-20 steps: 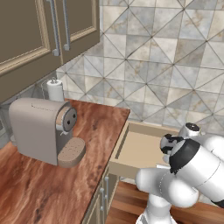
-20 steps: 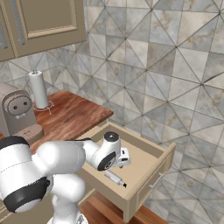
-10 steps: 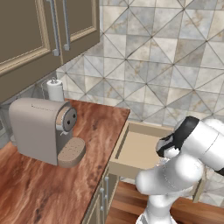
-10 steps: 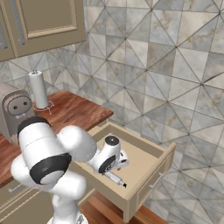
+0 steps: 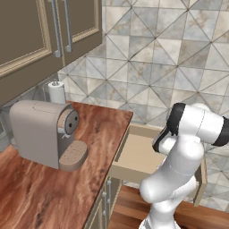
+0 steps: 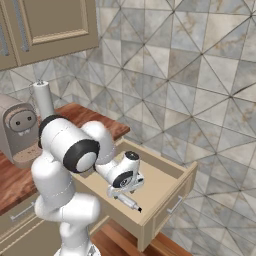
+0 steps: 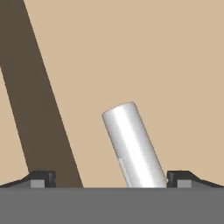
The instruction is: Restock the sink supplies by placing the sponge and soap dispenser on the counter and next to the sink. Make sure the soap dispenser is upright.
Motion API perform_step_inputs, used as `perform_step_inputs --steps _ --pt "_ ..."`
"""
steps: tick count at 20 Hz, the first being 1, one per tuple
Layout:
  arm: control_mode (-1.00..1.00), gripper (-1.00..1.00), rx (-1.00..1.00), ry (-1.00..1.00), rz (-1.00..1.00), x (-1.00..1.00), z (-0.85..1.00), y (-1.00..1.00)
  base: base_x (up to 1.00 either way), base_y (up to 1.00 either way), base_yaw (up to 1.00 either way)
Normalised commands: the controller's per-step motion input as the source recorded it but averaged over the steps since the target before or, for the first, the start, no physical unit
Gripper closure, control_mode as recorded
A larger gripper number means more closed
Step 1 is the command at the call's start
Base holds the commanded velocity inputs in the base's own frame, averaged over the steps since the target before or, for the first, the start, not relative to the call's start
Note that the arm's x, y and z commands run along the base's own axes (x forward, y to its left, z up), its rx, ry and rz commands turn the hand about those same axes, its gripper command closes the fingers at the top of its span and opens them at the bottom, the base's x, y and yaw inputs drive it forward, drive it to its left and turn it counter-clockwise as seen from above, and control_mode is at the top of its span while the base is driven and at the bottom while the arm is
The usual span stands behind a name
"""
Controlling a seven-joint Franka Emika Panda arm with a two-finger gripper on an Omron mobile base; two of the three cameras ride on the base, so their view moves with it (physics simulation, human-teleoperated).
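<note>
The soap dispenser (image 7: 133,146), a pale grey cylinder, lies on its side on the tan floor of an open drawer (image 6: 170,186). In the right base view the soap dispenser (image 6: 128,201) shows a dark nozzle end pointing toward the drawer's front. My gripper (image 7: 110,178) hangs just above it, open, with one fingertip (image 7: 42,178) on each side and nothing held. From the right base camera the gripper (image 6: 131,189) sits low inside the drawer. The counter (image 5: 67,179) is reddish-brown wood to the left of the drawer. The sponge and the sink are out of view.
A beige coffee machine (image 5: 42,132) stands on the counter, with a paper towel roll (image 5: 57,92) behind it against the tiled wall. Brown upper cabinets (image 5: 40,36) hang overhead. The drawer's front panel (image 6: 167,210) juts out toward the wooden floor.
My arm's elbow has swung up and across while the hand stayed low in the drawer over the dispenser. The dispenser has not moved.
</note>
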Motion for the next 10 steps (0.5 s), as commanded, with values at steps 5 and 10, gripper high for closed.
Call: perform_step_inputs --steps 5,10 --pt "-1.0 -1.0 0.0 0.0 0.09 0.17 -0.02 -0.32 0.0 0.0 0.0" --pt "-1.0 -1.0 0.0 0.04 0.07 0.08 -0.37 -0.08 0.0 0.0 0.0"
